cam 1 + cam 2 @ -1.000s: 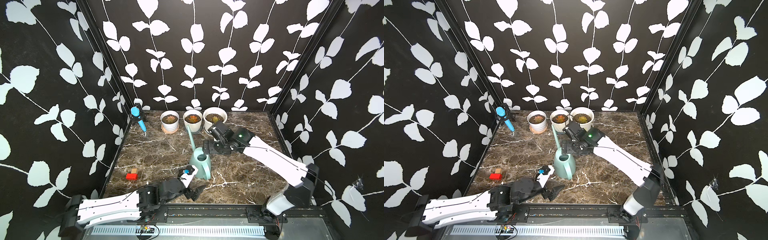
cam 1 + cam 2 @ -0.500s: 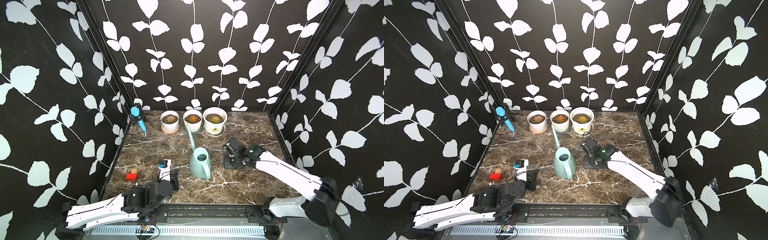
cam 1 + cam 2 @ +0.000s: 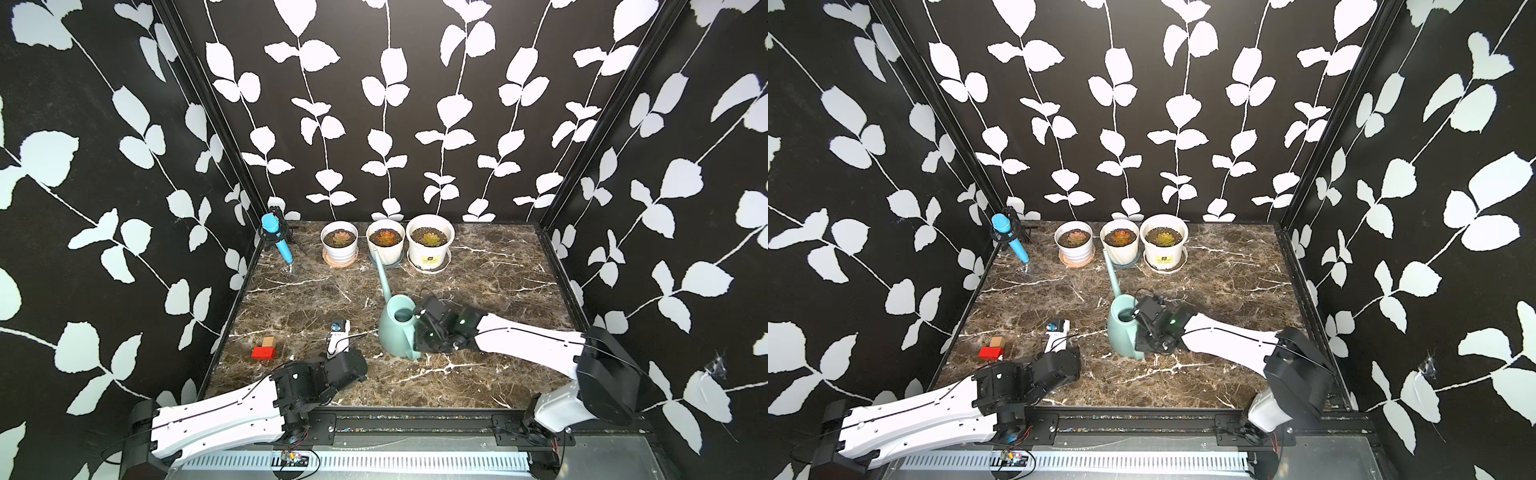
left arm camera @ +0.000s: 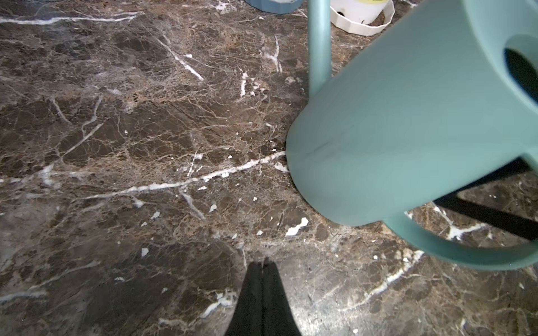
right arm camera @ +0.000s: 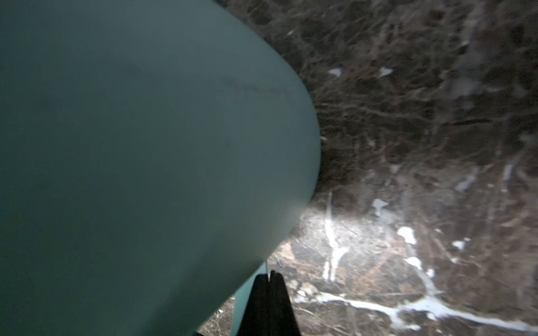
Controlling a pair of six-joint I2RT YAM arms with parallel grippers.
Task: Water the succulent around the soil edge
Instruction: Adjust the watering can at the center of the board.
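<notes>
Three potted succulents [image 3: 386, 237] along the back of the surface [image 3: 498, 282], watering can [image 3: 397, 336] upright mid-surface, spout aimed at them. Looks like the pickup step: right end effector [image 5: 269, 275] clenched empty beside the handle [image 4: 465, 256], left end effector [image 4: 263, 266] clenched too. Next up: reopen, grab handle, lift.

There are three white round pots: the left pot [image 3: 339, 251], the middle pot [image 3: 390, 249] and the right pot [image 3: 429, 249]. Each holds one small plant, so three plants: a pink succulent [image 3: 340, 238], an orange succulent [image 3: 385, 237] and a yellow succulent [image 3: 430, 238]. There is one teal plastic watering can [image 3: 397, 336], one blue pen-shaped tool [image 3: 280, 243], one red block [image 3: 263, 353] and one small brown wooden block [image 3: 269, 341].
</notes>
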